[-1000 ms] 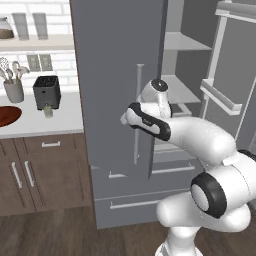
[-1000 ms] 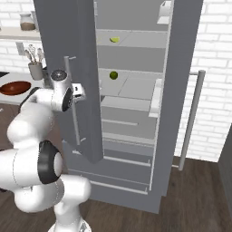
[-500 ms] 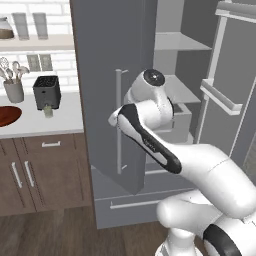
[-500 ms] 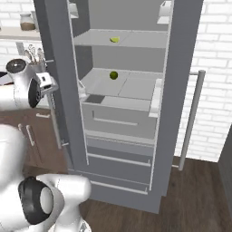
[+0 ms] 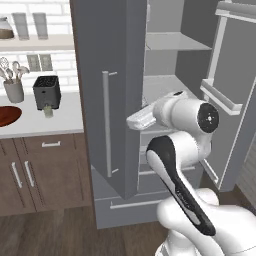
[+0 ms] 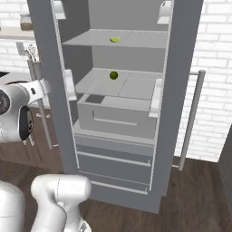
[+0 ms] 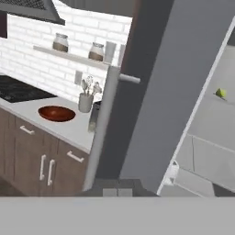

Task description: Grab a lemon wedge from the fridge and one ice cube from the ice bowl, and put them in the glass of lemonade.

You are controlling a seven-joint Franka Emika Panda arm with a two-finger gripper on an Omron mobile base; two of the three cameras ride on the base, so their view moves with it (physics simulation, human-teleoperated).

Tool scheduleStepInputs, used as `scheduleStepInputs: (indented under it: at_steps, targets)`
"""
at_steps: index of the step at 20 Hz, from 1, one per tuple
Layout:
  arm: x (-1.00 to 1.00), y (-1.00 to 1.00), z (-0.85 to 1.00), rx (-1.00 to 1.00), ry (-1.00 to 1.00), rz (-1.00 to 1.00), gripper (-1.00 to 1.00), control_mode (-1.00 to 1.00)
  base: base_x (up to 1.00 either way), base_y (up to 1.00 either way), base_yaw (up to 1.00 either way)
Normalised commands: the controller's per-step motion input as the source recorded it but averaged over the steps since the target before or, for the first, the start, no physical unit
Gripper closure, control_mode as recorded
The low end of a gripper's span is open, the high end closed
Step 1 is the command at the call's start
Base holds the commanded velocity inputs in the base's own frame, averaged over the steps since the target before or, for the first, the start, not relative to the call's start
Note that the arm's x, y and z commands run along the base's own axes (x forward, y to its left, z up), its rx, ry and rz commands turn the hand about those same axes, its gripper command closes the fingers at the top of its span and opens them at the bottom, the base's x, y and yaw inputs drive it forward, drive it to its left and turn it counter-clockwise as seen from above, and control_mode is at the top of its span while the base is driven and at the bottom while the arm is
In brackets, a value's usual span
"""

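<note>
arm [image 5: 185, 150]: glossy white rounded links | dark joint caps, bands

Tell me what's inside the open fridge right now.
The fridge holds one small yellow-green wedge on the top shelf and one round dark green fruit on the shelf below. The closed drawer hides its contents.

A tall matte grey fridge door [image 7: 151, 96] stands open across the centre of the frame, its long silver bar handle [image 7: 103, 133] running down just left of centre. At right, a tiny yellow-green lemon wedge [image 7: 221, 93] sits on a pale grey shelf [image 7: 215, 114]. At left, a shallow reddish-brown wooden bowl [image 7: 57, 113] rests on the white counter [image 7: 46, 121], beside a grey utensil cup [image 7: 85, 102], beneath a wall shelf bearing two jars [image 7: 60, 42].
</note>
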Motion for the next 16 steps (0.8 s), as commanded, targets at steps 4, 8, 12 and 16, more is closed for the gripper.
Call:
scheduleStepInputs:
  at_steps: [4, 8, 12, 16]
  targets:
    - [-0.04, -0.67, 1.0, 0.21, 0.06, 0.0, 1.0, -1.0, 0.0, 0.0, 0.0]
    - [0.45, -0.66, 1.0, 0.09, 0.34, -0.01, 1.0, -1.0, 0.0, 0.0, 0.0]
    - [0.88, -0.64, 0.13, 0.21, 0.2, -0.01, 1.0, -1.0, 0.0, 0.0, 0.0]
    - [0.78, -0.44, -0.25, 0.35, 0.03, 0.0, 1.0, -1.0, 0.0, 0.0, 0.0]
